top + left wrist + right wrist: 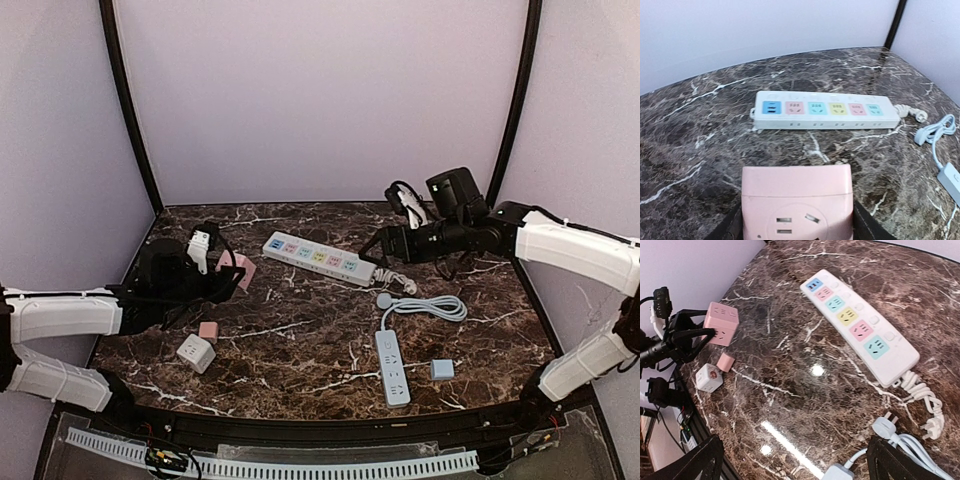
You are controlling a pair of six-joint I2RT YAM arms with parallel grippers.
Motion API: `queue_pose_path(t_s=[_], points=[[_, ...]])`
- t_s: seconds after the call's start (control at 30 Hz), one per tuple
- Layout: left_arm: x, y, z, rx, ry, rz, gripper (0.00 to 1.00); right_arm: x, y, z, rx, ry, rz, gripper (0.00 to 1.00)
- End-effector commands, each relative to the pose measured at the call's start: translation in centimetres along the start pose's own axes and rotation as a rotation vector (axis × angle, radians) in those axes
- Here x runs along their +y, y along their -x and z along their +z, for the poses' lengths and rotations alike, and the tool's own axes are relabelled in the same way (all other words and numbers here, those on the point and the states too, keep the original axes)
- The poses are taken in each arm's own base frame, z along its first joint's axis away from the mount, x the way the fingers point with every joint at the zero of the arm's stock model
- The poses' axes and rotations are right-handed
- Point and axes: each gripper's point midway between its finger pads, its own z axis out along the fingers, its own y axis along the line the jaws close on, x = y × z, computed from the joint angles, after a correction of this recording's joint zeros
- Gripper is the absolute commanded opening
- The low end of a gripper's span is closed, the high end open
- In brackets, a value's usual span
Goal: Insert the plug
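Left hand (230, 277) is clamped on the pink cube adapter (796, 200). Its fingers (732, 227) press the cube's two side faces, leaving the socket face toward the wrist camera. This is probably so the far side, which can't be seen, can meet a socket. The cube is clear of the tabletop (700, 150).

The colour-coded power strip (825, 110) lies straight ahead of the left hand, lengthways across its path with sockets facing up. Only bare marble lies between them, so the approach is open.

Right hand (376, 246) has its fingers (695, 465) spread wide and holds nothing. It hovers above the cord end of the strip, likely ready to steady it.

A white cube (196, 352) and a small pink block (208, 331) sit behind and beside the left hand, out of the way. A second strip (392, 365), its coiled cable (432, 306) and a small blue block (442, 369) lie below the right hand.

The back wall stands well beyond the strip; the side wall is close on the left arm's outer side.
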Motion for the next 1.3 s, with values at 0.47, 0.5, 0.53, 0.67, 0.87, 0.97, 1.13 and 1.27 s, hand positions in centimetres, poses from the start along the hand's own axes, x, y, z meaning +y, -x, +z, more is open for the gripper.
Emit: queue_pose_path(t_s=[0.47, 0.5, 0.53, 0.67, 0.87, 0.97, 1.13, 1.27], points=[[-11.8, 1.8, -4.1, -0.172, -0.470, 0.271, 0.45, 8.9, -0.8, 3.8, 0.134, 0.277, -0.064, 0.99], [-12.3, 1.7, -4.2, -0.176, -0.485, 0.279, 0.45, 8.8, -0.9, 4.4, 0.144, 0.271, -0.047, 0.99], [-12.6, 1.7, -4.3, -0.177, -0.492, 0.287, 0.45, 8.8, -1.0, 4.8, 0.154, 0.269, -0.033, 0.99], [-13.7, 1.7, -4.4, -0.181, -0.514, 0.316, 0.45, 9.7, -1.8, 6.5, 0.214, 0.307, 0.020, 0.99], [-15.0, 1.6, -4.4, -0.184, -0.532, 0.351, 0.45, 11.7, -2.7, 7.6, 0.282, 0.382, 0.051, 0.99], [-15.7, 1.6, -4.4, -0.187, -0.542, 0.367, 0.45, 12.2, -3.0, 8.1, 0.305, 0.401, 0.063, 0.99], [-16.7, 1.7, -4.4, -0.193, -0.556, 0.389, 0.45, 12.9, -4.0, 8.8, 0.346, 0.425, 0.080, 0.99], [-17.4, 1.6, -4.5, -0.198, -0.564, 0.408, 0.45, 13.5, -4.7, 9.2, 0.371, 0.442, 0.086, 0.99]])
